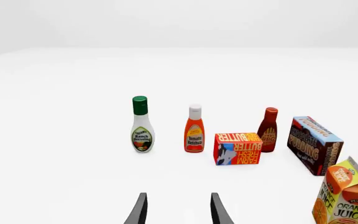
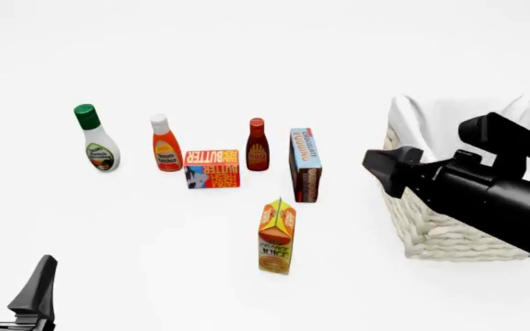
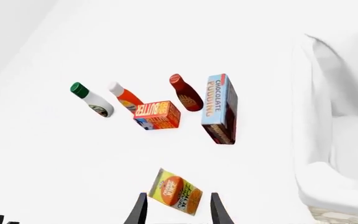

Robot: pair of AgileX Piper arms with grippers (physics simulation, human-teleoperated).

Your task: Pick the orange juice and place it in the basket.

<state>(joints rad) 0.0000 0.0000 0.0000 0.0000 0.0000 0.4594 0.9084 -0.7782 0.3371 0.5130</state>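
Observation:
The orange juice is a small orange and yellow gable-top carton, upright on the white table in front of the other groceries. It also shows in the left wrist view as the orange juice. The basket is cream wicker with white cloth over its rim and stands at the right. My right gripper is open, and the orange juice shows beyond its fingers without touching them. My right arm hangs in front of the basket, to the right of the carton. My left gripper is open at the near left, holding nothing.
Behind the carton stands a row: a ranch dressing bottle, an orange ketchup bottle, a flat butter box, a dark red sauce bottle and a chocolate pudding box.

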